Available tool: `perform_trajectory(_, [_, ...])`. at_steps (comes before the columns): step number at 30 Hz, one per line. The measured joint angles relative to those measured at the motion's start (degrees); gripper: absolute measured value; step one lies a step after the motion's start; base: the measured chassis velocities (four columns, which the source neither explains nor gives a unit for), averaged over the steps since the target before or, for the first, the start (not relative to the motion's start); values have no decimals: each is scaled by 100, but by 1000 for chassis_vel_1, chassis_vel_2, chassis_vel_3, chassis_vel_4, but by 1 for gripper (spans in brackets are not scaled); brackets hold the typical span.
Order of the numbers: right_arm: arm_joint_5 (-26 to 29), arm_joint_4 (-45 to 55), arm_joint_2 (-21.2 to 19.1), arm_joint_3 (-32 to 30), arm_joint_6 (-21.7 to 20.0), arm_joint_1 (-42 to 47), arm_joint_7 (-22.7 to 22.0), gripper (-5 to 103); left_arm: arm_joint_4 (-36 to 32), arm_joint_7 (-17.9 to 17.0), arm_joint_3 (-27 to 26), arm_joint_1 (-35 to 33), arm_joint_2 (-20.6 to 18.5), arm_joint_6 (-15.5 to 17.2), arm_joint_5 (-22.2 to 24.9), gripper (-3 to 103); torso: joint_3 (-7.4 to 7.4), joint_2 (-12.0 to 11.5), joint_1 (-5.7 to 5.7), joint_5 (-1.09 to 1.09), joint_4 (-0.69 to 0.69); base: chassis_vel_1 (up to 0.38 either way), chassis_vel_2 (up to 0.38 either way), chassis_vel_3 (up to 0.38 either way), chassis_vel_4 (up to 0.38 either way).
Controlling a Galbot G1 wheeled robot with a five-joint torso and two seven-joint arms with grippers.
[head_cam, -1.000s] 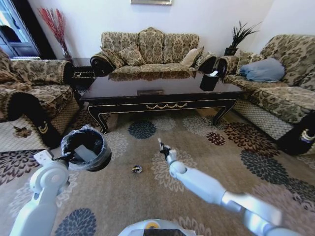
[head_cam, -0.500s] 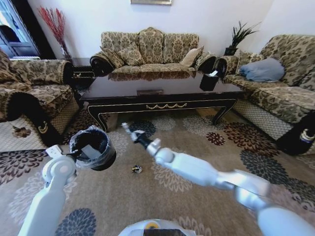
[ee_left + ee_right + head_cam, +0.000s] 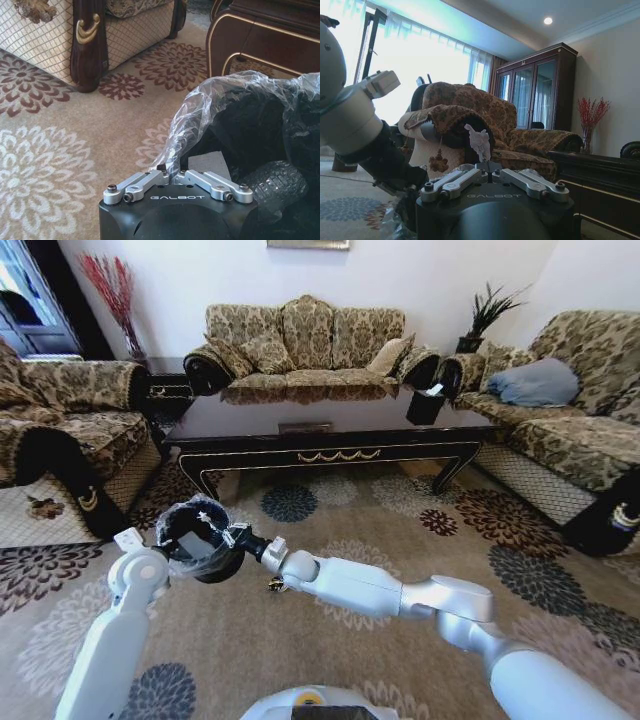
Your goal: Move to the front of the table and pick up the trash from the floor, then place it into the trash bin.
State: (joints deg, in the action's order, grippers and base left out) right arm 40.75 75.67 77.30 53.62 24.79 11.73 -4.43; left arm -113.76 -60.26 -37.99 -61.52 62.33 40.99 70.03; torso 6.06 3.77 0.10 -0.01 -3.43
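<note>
the trash bin sits left of the wad, before the table.

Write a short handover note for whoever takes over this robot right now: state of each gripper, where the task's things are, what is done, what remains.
Left gripper: shut on the thin clear plastic liner at the rim of the small round black trash bin, holding the bin raised off the carpet.
Right gripper: shut on a tiny white scrap, reaching across to the bin's rim.
Inside the bin: a white paper piece and a ribbed clear plastic bottle already lie there.
Left to do: release the scrap into the bin; a small dark shiny wad lies on the carpet under the right arm, in front of the long glossy dark wood table.
</note>
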Motion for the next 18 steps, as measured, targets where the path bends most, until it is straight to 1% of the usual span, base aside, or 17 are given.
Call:
perform_trajectory(4, [-35, -299, 117, -3, 117, -5, 138, -1, -74, 9, -1, -1, -10, 7, 28, 2, 0, 0, 0, 0, 1, 0, 0, 0, 0])
perform_trajectory(5, [-34, -339, 135, -7, 135, -5, 158, 4, -95, 13, -21, -10, -12, 8, 41, 2, 0, 0, 0, 0, 1, 0, 0, 0, 0])
perform_trajectory(6, [-34, -339, 135, -7, 135, -5, 158, 4, -95, 13, -21, -10, -12, 8, 41, 2, 0, 0, 0, 0, 1, 0, 0, 0, 0])
perform_trajectory(7, [-28, -372, 149, -11, 150, -5, 172, 9, -124, 18, -56, -31, -12, 8, 46, 2, -1, 0, 0, 0, 1, 0, 0, 0, 0])
perform_trajectory(8, [-23, -375, 151, -11, 150, -5, 173, 9, -133, 22, -68, -41, -12, 8, 48, 2, -1, 0, 0, 1, 1, 0, 0, 0, 0])
perform_trajectory(10, [8, -376, 152, -5, 151, -6, 173, 20, -183, 33, -123, -94, -14, 8, 62, 2, -1, 0, 0, 1, 1, 0, 0, 0, 0])
perform_trajectory(11, [8, -376, 152, -5, 151, -6, 173, 20, -183, 33, -123, -94, -14, 8, 62, 2, -1, 0, 0, 1, 1, 0, 0, 0, 0])
perform_trajectory(14, [17, -362, 155, 20, 151, -14, 165, 36, -283, 56, -265, -182, -65, 5, 102, 2, -1, 0, 0, 1, 1, 0, 0, 0, 0])
perform_trajectory(16, [19, -359, 159, 24, 151, -13, 162, 36, -302, 58, -291, -196, -78, 2, 115, 2, -1, 0, 0, 1, 1, 0, 0, 0, 0])
perform_trajectory(18, [24, -343, 166, 13, 151, -14, 149, 47, -360, 66, -367, -250, -111, -3, 145, 2, -1, 0, 0, 1, 1, 0, 0, 0, 0])
